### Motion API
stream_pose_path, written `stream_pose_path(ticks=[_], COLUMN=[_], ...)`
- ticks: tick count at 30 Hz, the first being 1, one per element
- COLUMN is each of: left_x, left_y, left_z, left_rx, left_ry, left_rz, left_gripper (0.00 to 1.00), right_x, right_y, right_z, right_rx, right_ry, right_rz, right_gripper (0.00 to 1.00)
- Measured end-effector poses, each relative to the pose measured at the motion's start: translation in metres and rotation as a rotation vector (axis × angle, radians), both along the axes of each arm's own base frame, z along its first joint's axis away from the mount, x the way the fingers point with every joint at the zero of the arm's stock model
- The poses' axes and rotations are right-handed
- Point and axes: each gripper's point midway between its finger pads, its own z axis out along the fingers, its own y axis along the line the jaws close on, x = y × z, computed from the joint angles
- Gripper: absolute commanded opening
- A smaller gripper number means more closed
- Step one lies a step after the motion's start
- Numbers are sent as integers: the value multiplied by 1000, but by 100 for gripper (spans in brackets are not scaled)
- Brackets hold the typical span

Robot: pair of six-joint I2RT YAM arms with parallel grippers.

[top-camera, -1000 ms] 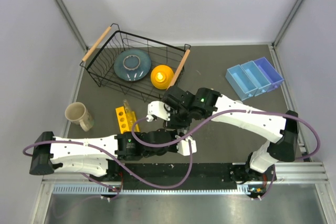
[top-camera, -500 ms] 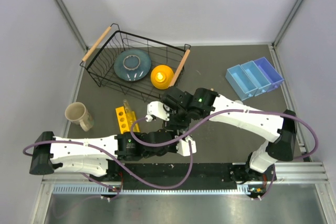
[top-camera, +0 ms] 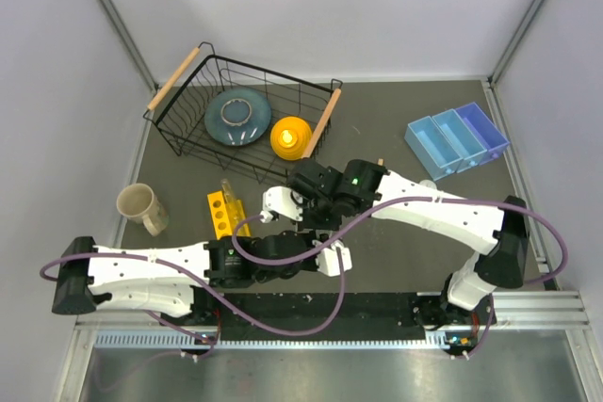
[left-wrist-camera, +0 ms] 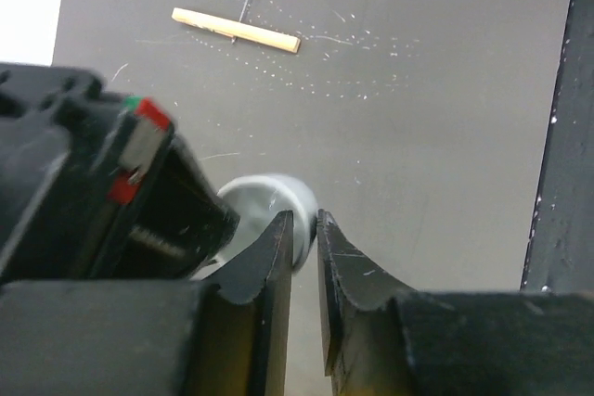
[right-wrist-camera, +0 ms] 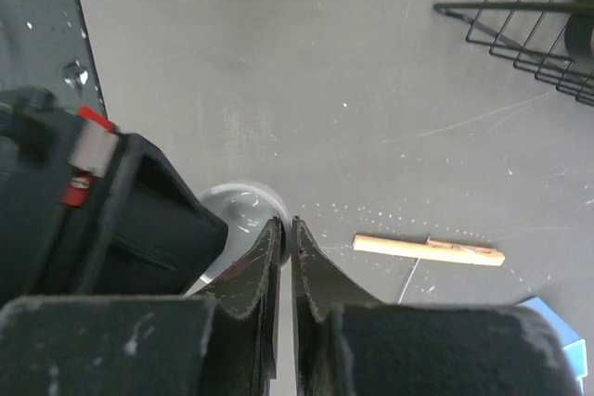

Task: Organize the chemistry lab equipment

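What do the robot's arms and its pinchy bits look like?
Both the left arm and right arm have white shells with black joints, and purple cables loop along them. A small green light glows on the right arm. The left end effector and right end effector each have two black, scuffed fingers tapering to narrow tips.

Bright, even light, soft shadows; left pincer (left-wrist-camera: 304, 229) soft-focused near the lens
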Motion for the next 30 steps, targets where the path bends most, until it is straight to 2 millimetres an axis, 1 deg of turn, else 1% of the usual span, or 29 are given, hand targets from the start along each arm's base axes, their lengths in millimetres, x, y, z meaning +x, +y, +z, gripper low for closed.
stream_pose_path(ticks=[2, 3, 4, 9, 13, 15, 16, 17, 21, 23, 24, 28, 30], left_x=[-1, -1, -1, -4, -5, -7, -8, -8, -8, -9, -10, -12, -12], left_y=[-1, 0, 1, 3, 2, 3, 4, 5, 13, 16, 18, 24, 26], left_z=[5, 8, 11, 11, 11, 11, 11, 13, 30, 35, 35, 30, 27], left_rx=[-24, -33, -43, -46, -49, -53, -55, -62, -126, -154, -162, -163, -162], left_ry=[2, 2, 1, 12, 20, 26, 28, 27, 18, 16, 16, 19, 22], left_rz=[1, 4, 6, 1, -2, -7, -8, -7, -3, -8, -12, -15, -12], left_gripper=[32, 35, 36, 37, 46, 49, 50, 53, 62, 64, 67, 69, 74], right_x=[1, 1, 1, 2, 3, 5, 7, 9, 21, 28, 32, 44, 54], right_y=[-4, -12, -18, -24, -24, -23, -25, -28, -47, -54, -58, -73, -82], right_z=[-1, -3, -5, -7, -7, -6, -6, -7, -9, -10, -10, -7, -3], right_rx=[-20, -48, -75, -94, -92, -83, -84, -90, -117, -116, -114, -85, -50], right_ry=[-3, -3, 0, 4, 4, 6, 8, 12, 46, 66, 74, 115, 140], right_rz=[-3, -8, -12, -26, -31, -37, -43, -49, -114, -147, -164, -231, -280], right_gripper=[0, 0, 0, 0, 0, 0, 0, 0, 0, 0, 0, 0, 0])
